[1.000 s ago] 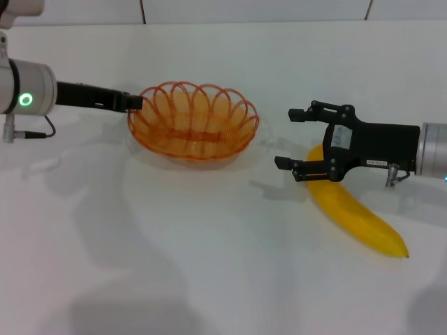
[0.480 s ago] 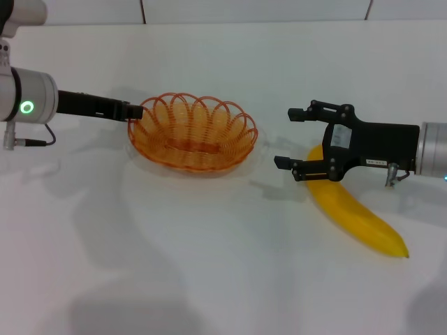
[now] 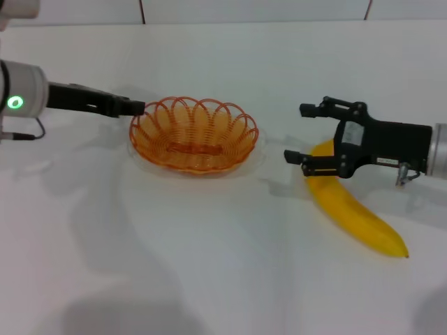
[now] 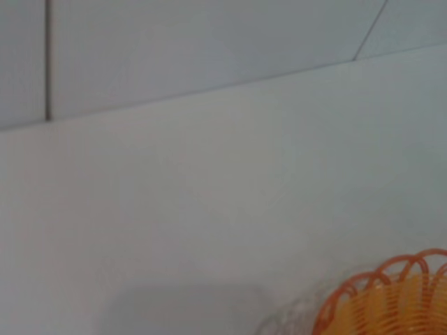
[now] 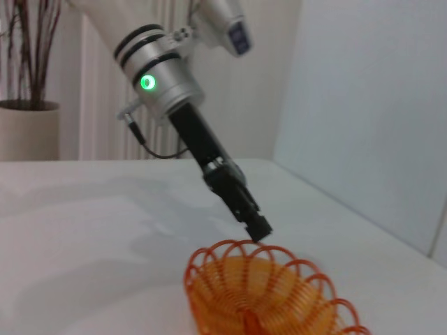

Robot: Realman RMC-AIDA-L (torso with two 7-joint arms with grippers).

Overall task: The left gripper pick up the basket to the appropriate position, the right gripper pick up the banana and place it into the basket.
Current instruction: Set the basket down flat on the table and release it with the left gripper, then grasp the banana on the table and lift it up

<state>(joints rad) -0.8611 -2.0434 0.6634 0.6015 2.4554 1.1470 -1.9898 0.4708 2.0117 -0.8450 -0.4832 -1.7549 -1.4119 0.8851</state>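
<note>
The basket (image 3: pixel 193 135), orange wire with a loopy rim, sits on a plain white table (image 3: pixel 209 265), walls behind. The left gripper (image 3: pixel 133 107) is at its left edge; can't tell its grip. The right gripper (image 3: pixel 302 132) hangs spread open over the glossy yellow banana (image 3: pixel 353 213).

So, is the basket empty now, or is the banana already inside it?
Empty. The basket shows only its orange wire floor, and the banana lies on the table beside it, under the open right gripper.
</note>
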